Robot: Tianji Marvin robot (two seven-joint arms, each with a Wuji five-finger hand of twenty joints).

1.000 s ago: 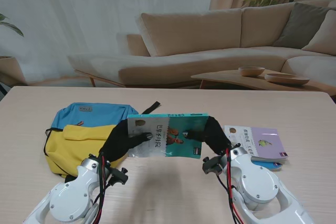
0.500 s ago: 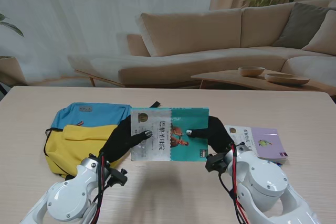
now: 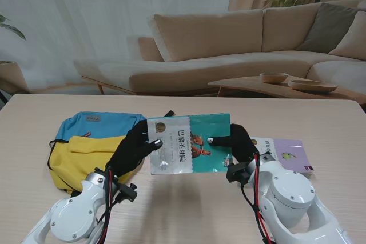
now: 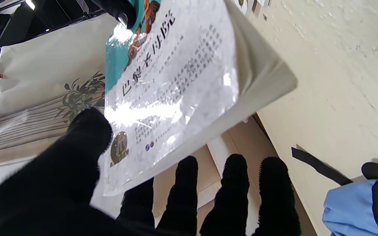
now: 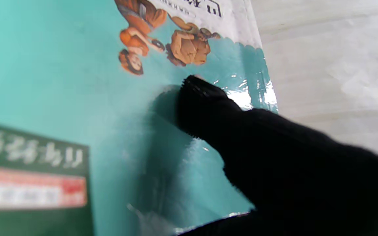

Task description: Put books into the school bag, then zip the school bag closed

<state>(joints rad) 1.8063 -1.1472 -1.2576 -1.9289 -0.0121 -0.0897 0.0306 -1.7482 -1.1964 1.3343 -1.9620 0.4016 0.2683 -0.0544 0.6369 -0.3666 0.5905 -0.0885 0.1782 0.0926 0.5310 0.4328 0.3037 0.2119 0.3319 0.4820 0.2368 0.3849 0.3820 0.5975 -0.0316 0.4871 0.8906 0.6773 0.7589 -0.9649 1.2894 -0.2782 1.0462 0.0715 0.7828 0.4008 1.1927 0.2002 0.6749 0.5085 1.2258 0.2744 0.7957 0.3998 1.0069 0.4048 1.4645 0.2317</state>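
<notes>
A teal and white book (image 3: 189, 144) is held up above the table between both black-gloved hands. My left hand (image 3: 132, 148) steadies its white end, thumb on the cover (image 4: 162, 82) and fingers (image 4: 235, 190) behind it. My right hand (image 3: 237, 141) pinches the teal end, thumb (image 5: 208, 108) pressed on the cover (image 5: 61, 82). The blue and yellow school bag (image 3: 91, 144) lies on the table at the left, just beside the book's left edge; its corner (image 4: 356, 203) shows in the left wrist view. A purple and white book (image 3: 286, 155) lies on the table behind my right hand.
A black strap (image 3: 166, 117) of the bag sticks out toward the far side. A blue book edge (image 3: 294, 180) under the purple book is now hidden behind my right arm. Beyond the table stand a beige sofa (image 3: 229, 44) and a low table with bowls (image 3: 286, 81).
Both hands have lifted the book higher and carried it slightly rightward and farther from me, tilting its cover more toward the camera.
</notes>
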